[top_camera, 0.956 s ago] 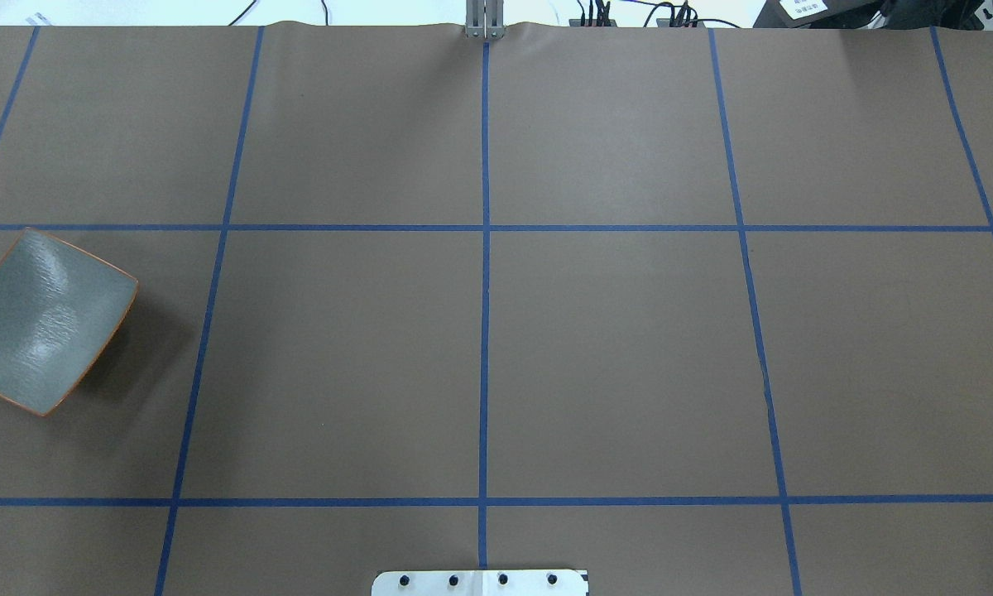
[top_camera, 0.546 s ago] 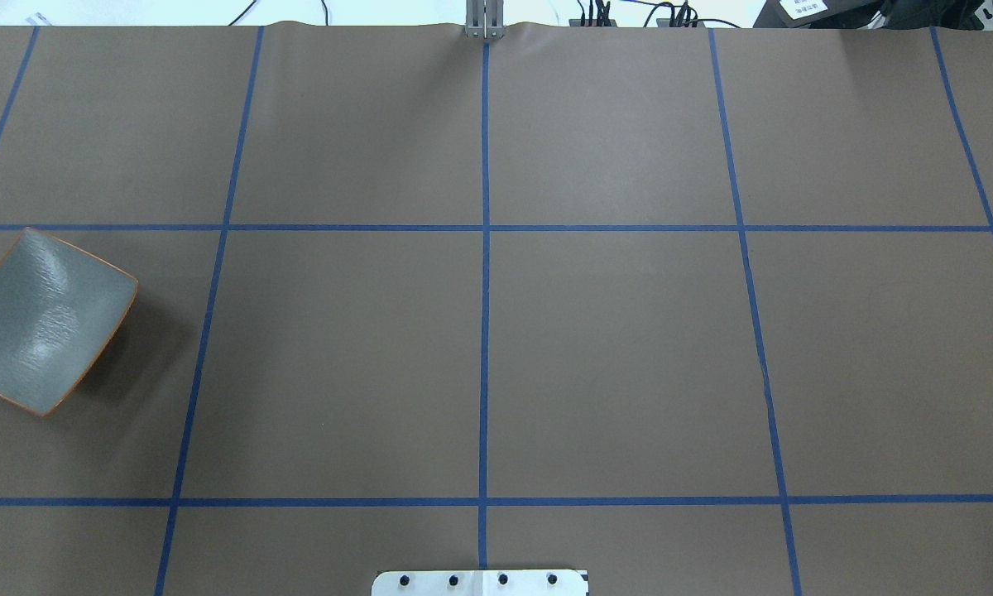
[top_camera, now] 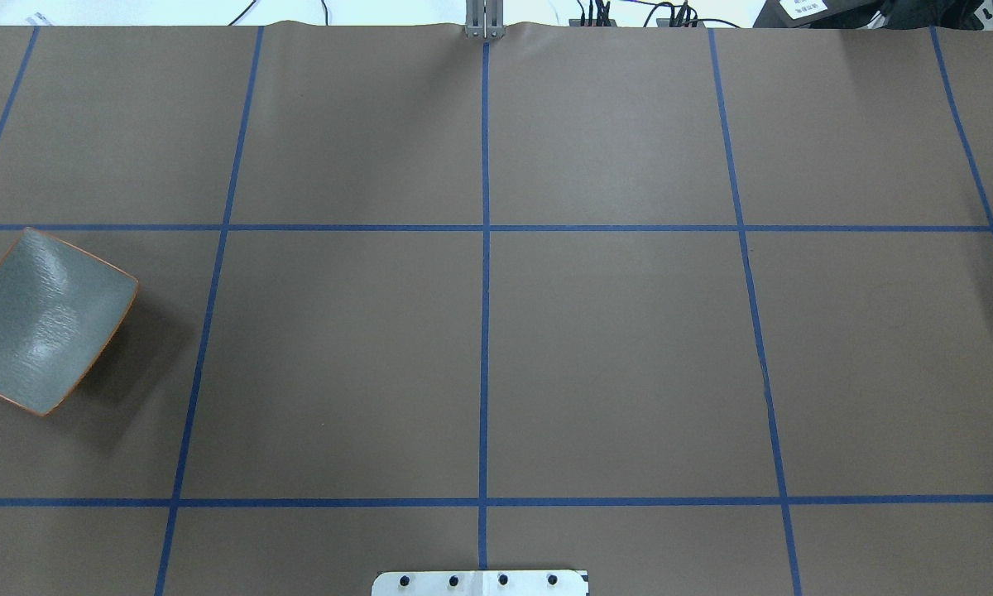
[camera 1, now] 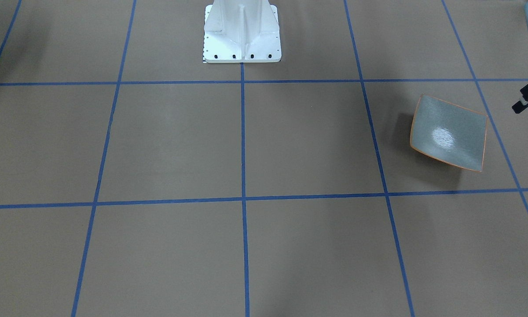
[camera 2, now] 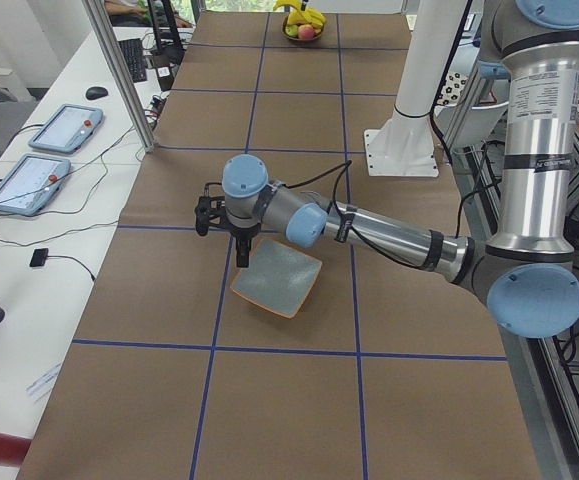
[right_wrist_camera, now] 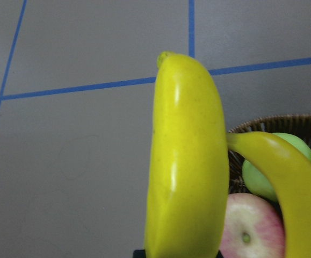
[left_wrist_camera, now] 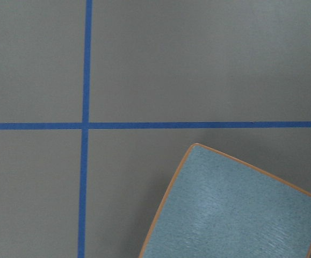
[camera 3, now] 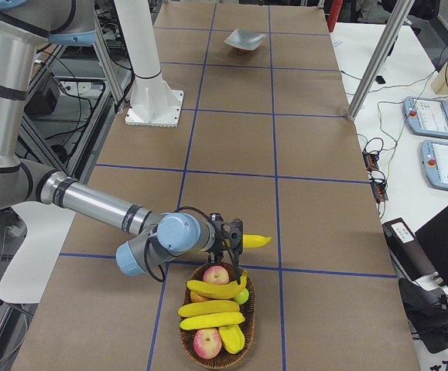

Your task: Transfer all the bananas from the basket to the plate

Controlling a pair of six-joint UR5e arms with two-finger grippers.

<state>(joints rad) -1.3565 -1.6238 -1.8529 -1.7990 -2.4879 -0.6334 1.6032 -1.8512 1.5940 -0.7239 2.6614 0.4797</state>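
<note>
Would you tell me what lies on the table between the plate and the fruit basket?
Only bare, blue-taped mat, as the exterior right view shows, from plate to basket.

Matt brown paper-like sheet over the counter (top_camera: 629, 348), slightly rippled at the top edge of the overhead view, ruled with thin blue tape lines (top_camera: 484, 372) of low sheen. Glossy grey glaze on the plate (camera 1: 449, 134), finely rippled, with a bright glare patch at its middle and a thin orange edge. Smooth, shiny yellow plastic look on the banana (right_wrist_camera: 187, 161), streaked with long highlights. Rough dark-brown woven wicker on the basket (right_wrist_camera: 284, 121). Waxy red-pink skin on the apple (right_wrist_camera: 249, 228). White painted metal base (camera 1: 242, 31) with dark bolts. Brushed silver metal arm tube (camera 2: 541, 150), satin blue-grey joint caps (camera 2: 536, 305).
</note>
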